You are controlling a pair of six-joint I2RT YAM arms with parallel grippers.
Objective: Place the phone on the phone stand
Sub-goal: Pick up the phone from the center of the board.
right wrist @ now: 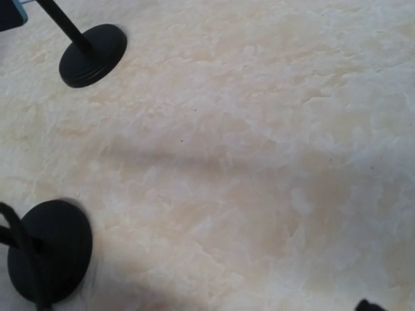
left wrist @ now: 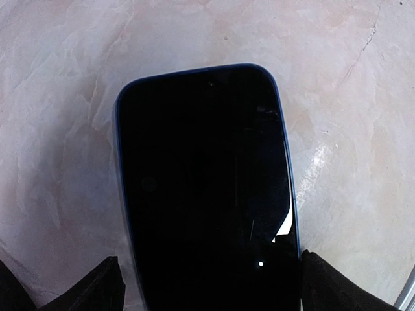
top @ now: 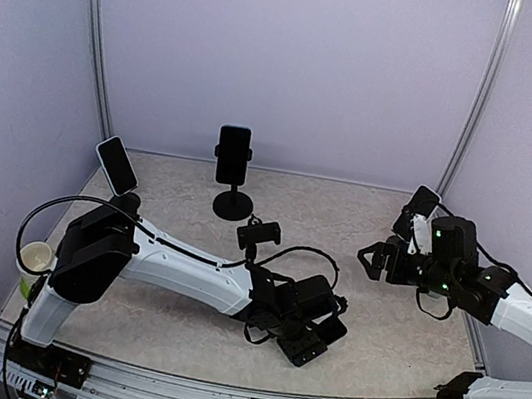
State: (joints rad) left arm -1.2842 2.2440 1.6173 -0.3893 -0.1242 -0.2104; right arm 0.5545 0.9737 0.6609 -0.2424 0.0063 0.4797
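Left wrist view: the phone point(left wrist: 207, 181) is seen lying flat on the desk point(left wrist: 337, 78), dark screen up, blue rim. Over its near end the left gripper point(left wrist: 211, 278) is held low with jaws spread wide, one fingertip at each long side of the phone. One tip is seen right at the rim and a thin gap at the other. Firm contact cannot be told.

Top external view: the phone is located close to the desk's near edge, right of the middle, mostly covered by the left wrist. The left arm is stretched across from the near left corner. Just behind that arm, towards the desk's middle, the middle stand point(top: 261, 232) is placed, apart from the phone. Near the far edge the back stand point(top: 233, 204) is set, with a second phone point(top: 234, 152) held upright on it. Over the right side of the desk the right gripper point(top: 370, 259) is held with jaws spread.

Right wrist view: an upper base point(right wrist: 91, 55) and a lower base point(right wrist: 48, 249), both round and black, are shown at the left, well apart.
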